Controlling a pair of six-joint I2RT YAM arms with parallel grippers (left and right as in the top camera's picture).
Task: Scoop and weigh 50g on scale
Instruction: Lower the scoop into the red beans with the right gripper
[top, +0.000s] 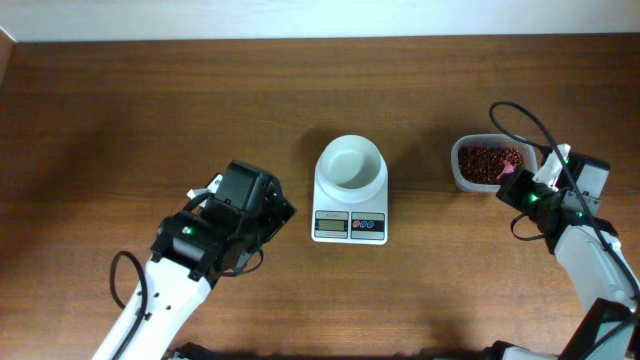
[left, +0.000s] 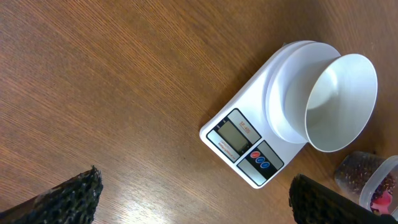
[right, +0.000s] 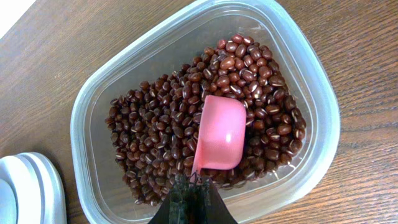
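Observation:
The white scale (top: 350, 222) stands mid-table with its round white bowl (top: 351, 165) on top, and nothing shows in the bowl. From the left wrist, the scale (left: 244, 148) and bowl (left: 336, 102) lie ahead to the right. My left gripper (top: 280, 212) hovers left of the scale, open, with bare wood between its fingertips (left: 69, 196). My right gripper (right: 193, 190) is shut on the handle of a pink scoop (right: 221, 134), whose cup rests in the red beans (right: 161, 118). No beans show on the cup's pink surface. In the overhead view the scoop (top: 507, 169) sits in the tub's right part.
The clear plastic tub (top: 460, 165) of beans stands right of the scale, its rim (right: 311, 68) around the scoop. A corner of the scale (right: 25, 186) shows at the right wrist view's lower left. The tub (left: 373, 180) is also beyond the scale from the left wrist.

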